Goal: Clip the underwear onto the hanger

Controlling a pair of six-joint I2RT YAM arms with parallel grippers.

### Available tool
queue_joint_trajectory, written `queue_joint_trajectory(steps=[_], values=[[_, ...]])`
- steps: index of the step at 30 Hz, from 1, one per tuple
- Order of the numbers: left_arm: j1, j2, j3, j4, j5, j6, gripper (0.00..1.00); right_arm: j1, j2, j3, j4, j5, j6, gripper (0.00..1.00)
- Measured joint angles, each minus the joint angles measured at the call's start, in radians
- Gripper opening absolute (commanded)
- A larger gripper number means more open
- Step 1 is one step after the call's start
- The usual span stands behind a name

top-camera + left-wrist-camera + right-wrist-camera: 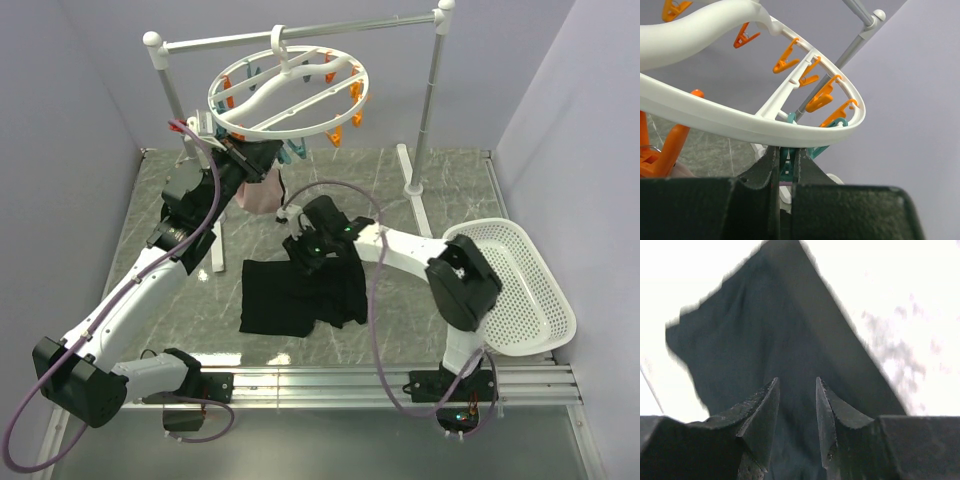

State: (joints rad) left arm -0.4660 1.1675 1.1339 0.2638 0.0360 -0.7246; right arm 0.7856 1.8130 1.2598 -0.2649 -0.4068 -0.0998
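Note:
The hanger [352,72], a white ring with orange and teal clothespins, hangs from the rail. My left gripper [241,151] is raised to its near rim [740,125] and is shut on a teal clothespin [786,164] under the rim [786,152]. The black underwear [290,300] lies flat on the table. My right gripper [303,252] is low over its far edge. In the right wrist view the gripper [796,387] is open, and the dark fabric [765,325] shows between and beyond the fingers.
A small pink garment [262,196] hangs from the ring next to my left gripper. The white-and-silver rail stand [430,95] stands at the back. A white perforated basket [560,300] sits at the right edge. Purple walls close in both sides.

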Motion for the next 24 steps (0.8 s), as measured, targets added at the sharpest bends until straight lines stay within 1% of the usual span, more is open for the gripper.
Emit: queue_joint_trajectory(steps=[5,6,10,11,13,18,24], values=[[0.001,0.000,0.000,0.000,0.005,-0.005,0.00,0.011,0.179,0.199,0.017,0.031,0.056,0.50],[0.002,0.000,0.000,0.000,0.007,-0.006,0.00,0.014,0.207,0.234,0.018,0.036,0.061,0.54],[0.003,0.000,0.000,0.001,0.012,-0.006,0.00,0.018,0.304,0.360,0.007,0.063,0.066,0.57],[0.003,0.000,0.000,0.001,0.012,-0.006,0.00,0.020,0.323,0.386,0.000,0.071,0.064,0.58],[0.003,0.000,0.000,0.001,0.013,-0.011,0.00,0.029,0.357,0.426,-0.012,0.088,0.060,0.66],[0.004,0.000,-0.001,0.001,0.016,-0.017,0.00,0.068,0.416,0.479,-0.048,0.114,0.030,0.67],[0.007,0.000,-0.001,0.002,0.019,-0.021,0.00,0.106,0.492,0.536,-0.103,0.118,-0.027,0.67]])
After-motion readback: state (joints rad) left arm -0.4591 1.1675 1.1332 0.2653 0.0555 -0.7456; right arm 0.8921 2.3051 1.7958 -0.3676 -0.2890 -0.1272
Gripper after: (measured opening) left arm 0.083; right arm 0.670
